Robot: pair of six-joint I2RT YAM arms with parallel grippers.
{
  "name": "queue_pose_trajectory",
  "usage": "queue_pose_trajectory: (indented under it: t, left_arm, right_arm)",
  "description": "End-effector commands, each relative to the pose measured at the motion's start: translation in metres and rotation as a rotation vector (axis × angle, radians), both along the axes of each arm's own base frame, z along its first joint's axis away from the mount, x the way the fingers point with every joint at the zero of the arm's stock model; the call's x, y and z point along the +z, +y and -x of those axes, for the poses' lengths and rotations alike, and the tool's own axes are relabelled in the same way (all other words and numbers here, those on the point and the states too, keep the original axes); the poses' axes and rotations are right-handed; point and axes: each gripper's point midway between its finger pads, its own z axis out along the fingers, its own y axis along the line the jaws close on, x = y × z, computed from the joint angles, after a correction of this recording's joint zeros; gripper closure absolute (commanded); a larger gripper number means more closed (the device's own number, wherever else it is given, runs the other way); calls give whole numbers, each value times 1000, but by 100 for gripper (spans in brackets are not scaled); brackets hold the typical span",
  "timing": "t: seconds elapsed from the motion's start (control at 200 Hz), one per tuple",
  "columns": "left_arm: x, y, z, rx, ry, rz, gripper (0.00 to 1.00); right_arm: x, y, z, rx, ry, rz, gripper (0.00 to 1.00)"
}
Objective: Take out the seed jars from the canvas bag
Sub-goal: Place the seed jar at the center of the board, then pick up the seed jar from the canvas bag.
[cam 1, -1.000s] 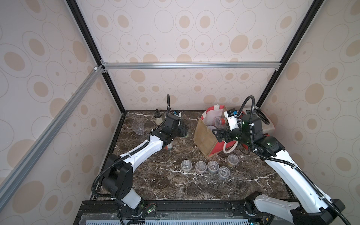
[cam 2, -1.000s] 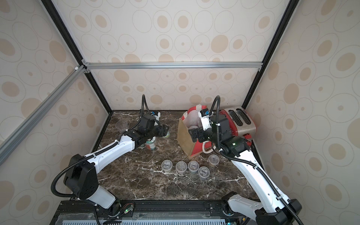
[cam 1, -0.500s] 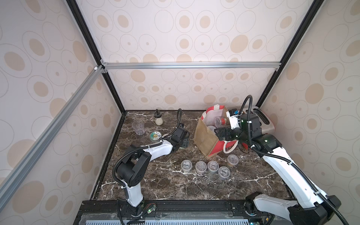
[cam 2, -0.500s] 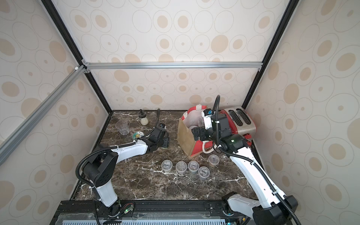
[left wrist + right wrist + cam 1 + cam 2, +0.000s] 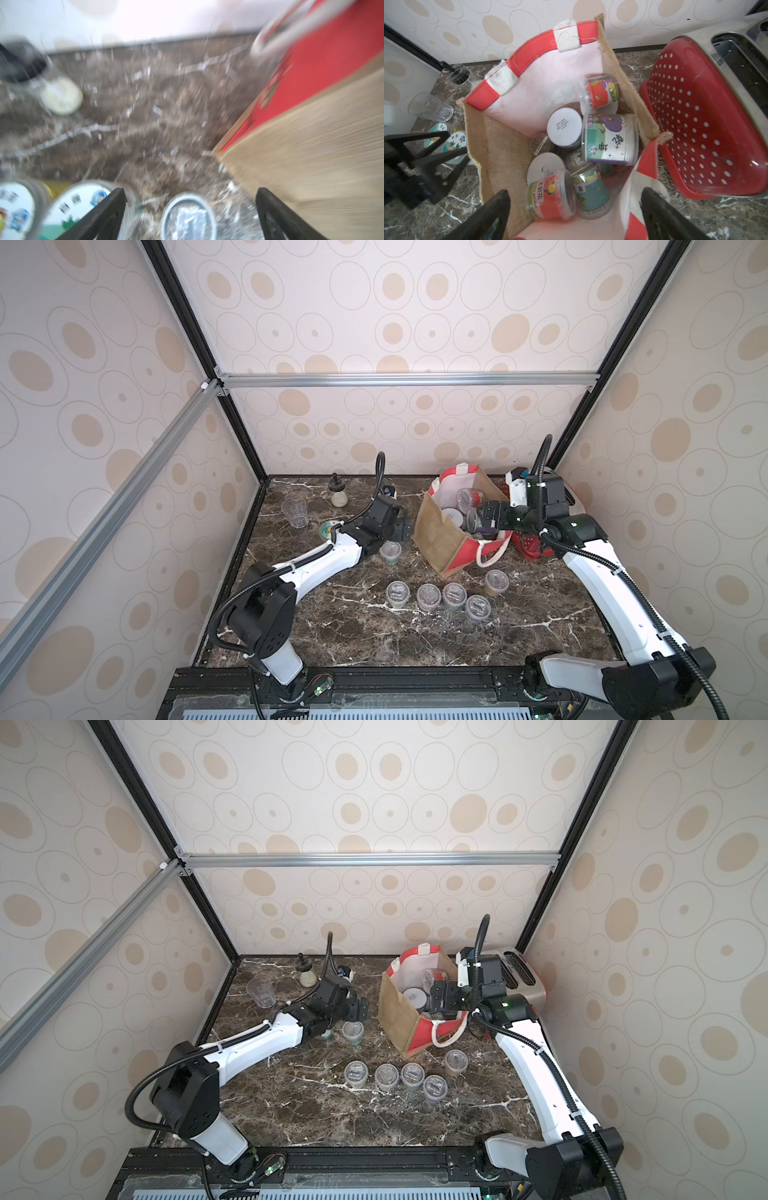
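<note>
- Jute-fronted and red-sided, with white lining and white rope handles, the canvas bag (image 5: 436,535) stands open just right of centre in both top views.
- Already out, by my count:
  - five small round clear plastic seed jars (image 5: 429,596), clustered on the dark marble table (image 5: 332,635) in the lower middle;
  - a short clear-lidded jar (image 5: 390,551) just left of the bag;
  - two taller flower-lidded jars (image 5: 79,205) at the lower left of the left wrist view.
- Still inside, I see at least seven in the right wrist view, tumbled on their sides or ends. Among them are a purple-labelled jar (image 5: 610,139), a white-lidded jar (image 5: 564,127) and a red-labelled jar (image 5: 550,197). I judge the job roughly half done.
- My left gripper (image 5: 191,190) has its jaws spread wide and pinches nothing. The short jar stands free on the marble between them.
- My right gripper (image 5: 576,192) hovers over the bag's mouth, jaws spread and empty.
- These jars look light and smooth, with glossy paper labels. I expect the ones lying sideways to roll when nudged.
</note>
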Motion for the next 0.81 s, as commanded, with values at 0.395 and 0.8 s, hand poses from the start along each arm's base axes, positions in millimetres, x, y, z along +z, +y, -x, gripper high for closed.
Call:
queue_pose_trajectory:
  t: [0.395,0.8]
  left_arm:
    - [72,-95,-61,-189,-62,54,2]
    - [29,-109,-39,-195,-5,0,3]
  right_arm:
    - [-33,15,-67,-8,197,-55,5]
    - [-87,5,-126,-39,277,87,0]
